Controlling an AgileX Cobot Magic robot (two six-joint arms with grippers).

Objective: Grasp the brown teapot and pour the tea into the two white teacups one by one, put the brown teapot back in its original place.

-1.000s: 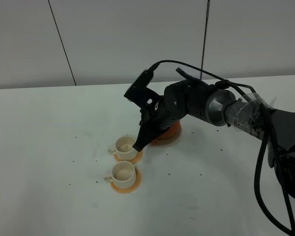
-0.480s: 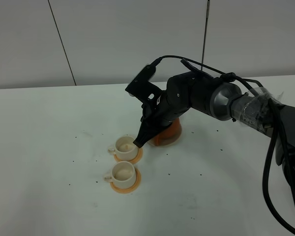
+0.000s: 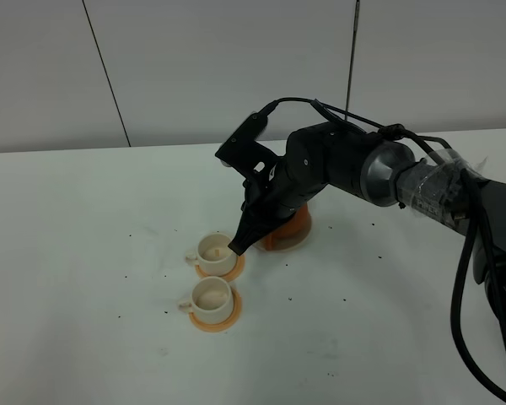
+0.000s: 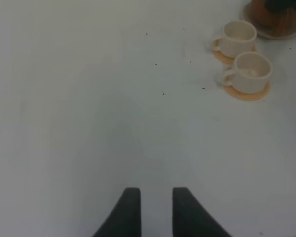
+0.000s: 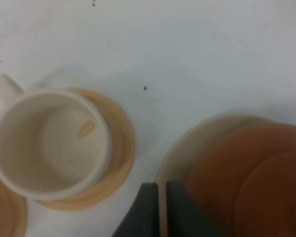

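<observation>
The right arm, black with a taped silver section, reaches in from the right side of the table and bends down over the brown teapot (image 3: 292, 229), hiding much of it from the overhead camera. A black cable (image 3: 320, 108) loops above its wrist. The right gripper (image 3: 236, 245) slants down and away from the teapot, its tip low between the teapot and the near teacup (image 3: 215, 251). Its two dark fingers are pressed almost together with only a thin gap between them. They hold the teapot's handle, and they sit just beside the teapot's rounded side.

The teapot stands upright on a cream round trivet (image 5: 173, 155), whose rim shows around it. The near teacup, close to the teapot, sits on an orange coaster (image 5: 119, 148) with a small tan fleck inside it. The far teacup (image 3: 211, 294) sits just beyond the near one on its own orange coaster (image 3: 216, 321), farther from the teapot.

The left gripper (image 4: 152, 200) appears only in its own wrist camera. It hangs well away from the teapot over bare table, its fingers parted with a clear gap and nothing between them.

The table (image 3: 84, 253) is white and scattered with small dark specks around the teapot and cups. Behind the teapot rises a pale wall (image 3: 219, 67) with thin dark seams.
</observation>
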